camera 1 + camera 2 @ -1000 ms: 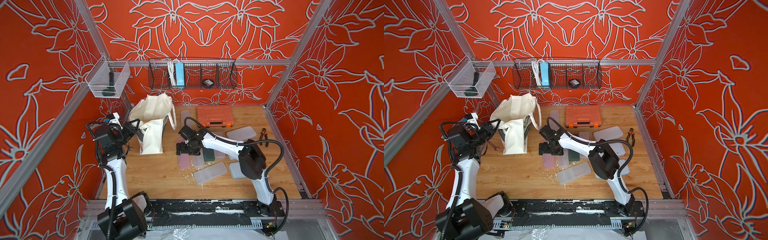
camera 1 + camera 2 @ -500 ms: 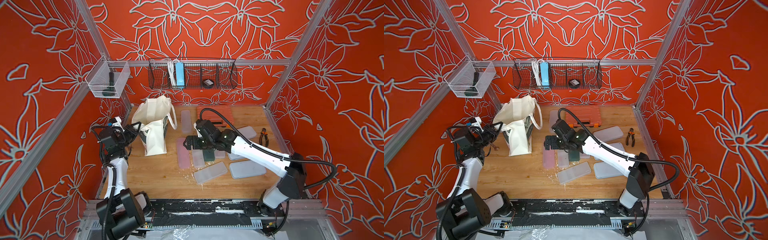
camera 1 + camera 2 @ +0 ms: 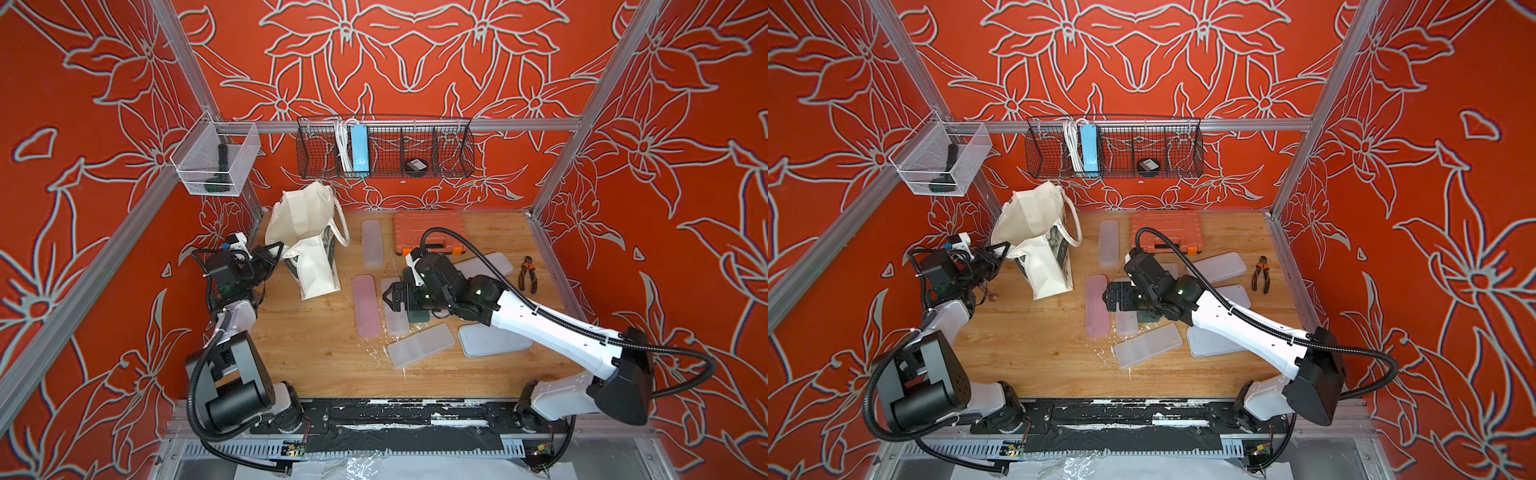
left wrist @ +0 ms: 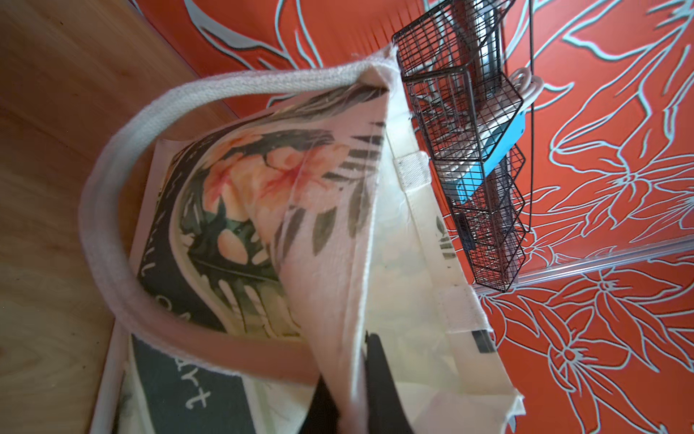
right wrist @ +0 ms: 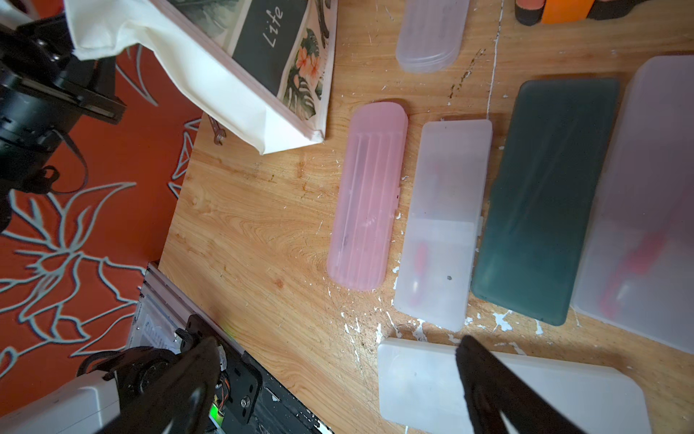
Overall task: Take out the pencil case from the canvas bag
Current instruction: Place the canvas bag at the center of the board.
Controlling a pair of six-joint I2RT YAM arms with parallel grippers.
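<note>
Right fingers (image 5: 484,379) have edged away from canvas bag (image 3: 307,232).

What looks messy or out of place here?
The canvas bag sags lopsided, its rim pinched in the left gripper. White flecks litter the wooden table around the plastic cases, which lie at mixed angles.

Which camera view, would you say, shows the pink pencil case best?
The right wrist view: the pink pencil case lies whole and close, its ridges visible. Both top views show it small; the left wrist view misses it.
</note>
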